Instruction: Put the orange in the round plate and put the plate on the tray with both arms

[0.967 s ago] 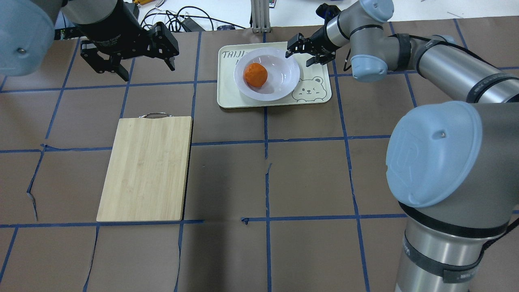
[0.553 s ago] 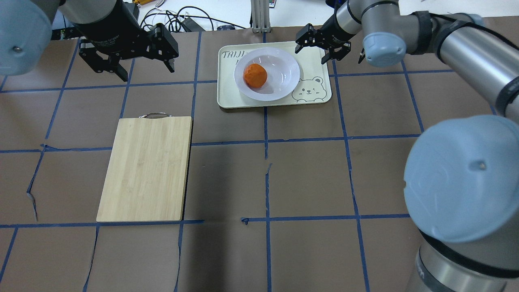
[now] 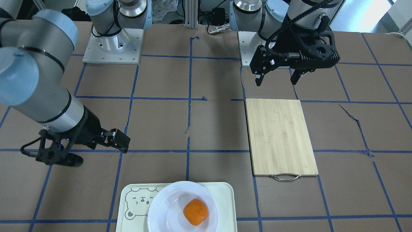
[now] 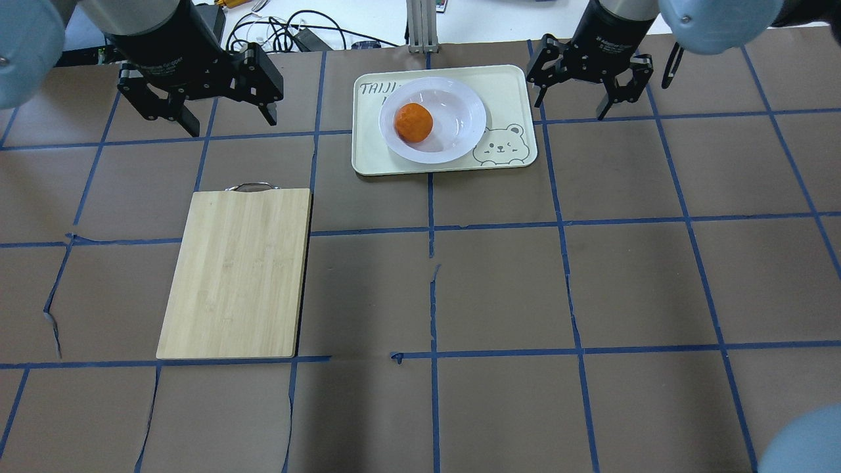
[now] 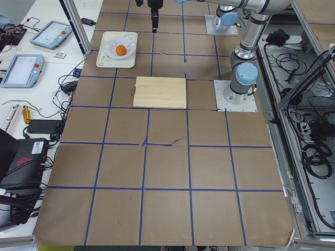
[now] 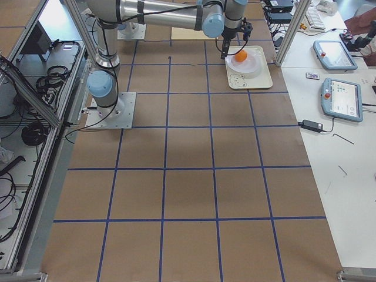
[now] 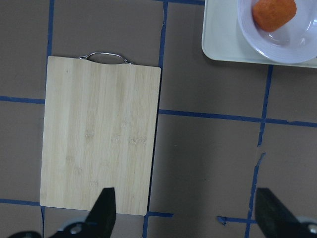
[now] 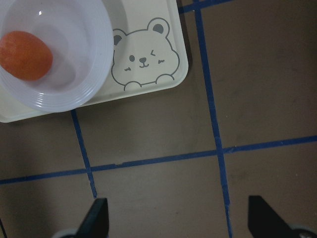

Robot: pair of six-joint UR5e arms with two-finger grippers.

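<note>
Orange point(image 4: 413, 122) in round plate point(image 4: 461, 123), on tray point(image 4: 509, 89). Right gripper point(image 4: 569, 110) beside tray, left gripper point(image 4: 232, 126) farther; both wide. Swing clears tray.

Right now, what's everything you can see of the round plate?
The round plate is glossy white, plastic-looking, with a thin smooth rim and a shallow sunken centre. It sits flat on the tray, covering part of the lettering, beside the bear drawing. The orange rests inside, off-centre. Neither the left hand nor the right hand touches it; both are open, apart from it.
</note>
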